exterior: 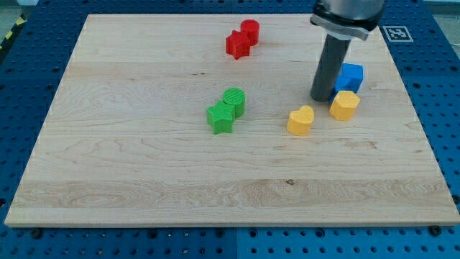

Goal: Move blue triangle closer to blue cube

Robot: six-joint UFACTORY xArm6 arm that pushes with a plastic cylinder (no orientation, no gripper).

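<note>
A blue block (351, 76) sits at the view's right on the wooden board (144, 158). It looks like a cube, and its left part is behind the rod. I cannot make out a separate blue triangle, since the rod hides what lies just left of the blue block. My tip (322, 99) rests on the board right beside the blue block's lower left corner. It is above and between the two yellow blocks.
A yellow heart-like block (300, 120) lies below the tip, and a yellow block (345, 105) sits just below the blue one. A green star (221, 117) and a green block (234, 101) touch mid-board. A red star (236, 44) and a red cylinder (249, 31) are at the top.
</note>
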